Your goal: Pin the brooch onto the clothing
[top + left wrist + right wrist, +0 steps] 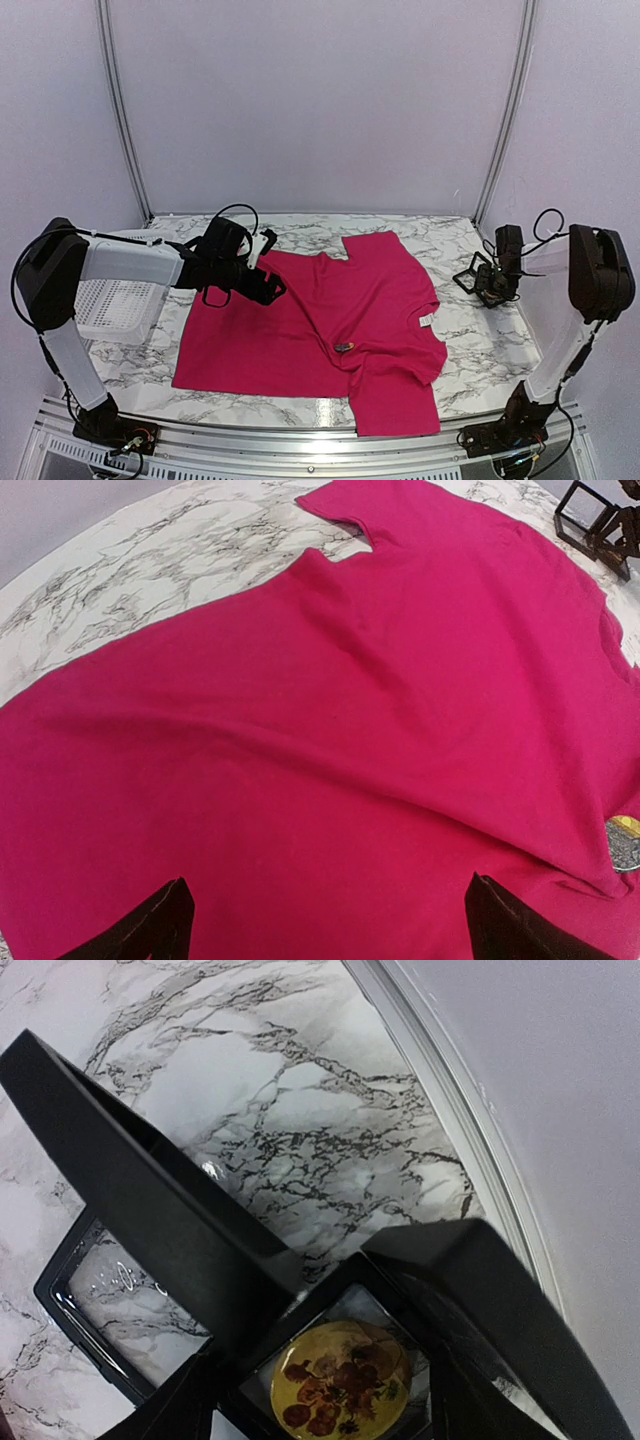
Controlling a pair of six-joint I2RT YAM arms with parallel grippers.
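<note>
The crimson-pink T-shirt (pixel 300 320) lies spread in the middle of the marble tabletop (pixel 480 355), its neck and small white label (pixel 427 319) turned to the right and one sleeve hanging towards the near edge. A small round piece (pixel 343 347) rests on the fabric near its centre, just below a fold. The left gripper (pixel 264 286) hovers over the shirt's far left part, jaws released and standing wide with only cloth under them. A white basket (pixel 112 305) stands on the left, beside the shirt. Well off to the right, an open black box (pixel 468 272) sits on bare marble, and the right gripper (pixel 492 285) is right at it. Inside is a round yellow brooch (pixel 343 1382) with dark red flowers. I cannot tell whether those jaws are grasping the box.
</note>
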